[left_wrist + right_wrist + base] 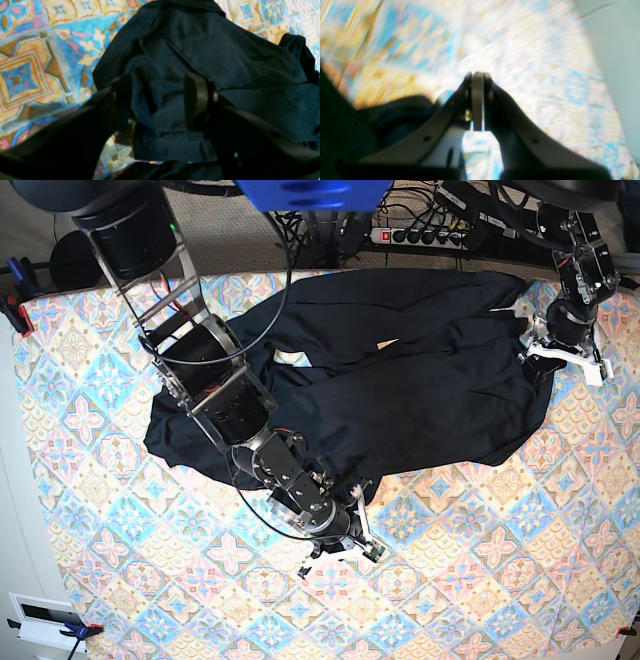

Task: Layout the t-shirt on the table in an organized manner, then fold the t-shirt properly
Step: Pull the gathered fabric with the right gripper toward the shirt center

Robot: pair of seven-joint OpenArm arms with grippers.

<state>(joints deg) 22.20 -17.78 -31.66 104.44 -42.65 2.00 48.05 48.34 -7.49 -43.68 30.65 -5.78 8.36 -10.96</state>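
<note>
T-shirt (400,380), plain black soft fabric, lies rumpled across the far half of the desk (480,580) with its pastel diamond-tile cloth: overlapping folds, not flat. Layout unfinished, 0 folds made. Left end effector (160,100) is spread over bunched fabric at the shirt's edge. Right end effector (478,100) is pressed together with no fabric visible between its pads, near the shirt's front hem.

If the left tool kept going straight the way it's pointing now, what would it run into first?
Most likely the t-shirt. The left tool stands open with rumpled black fabric between and just beyond its fingers, the table cloth lying off to one side. Depth is unclear.
</note>
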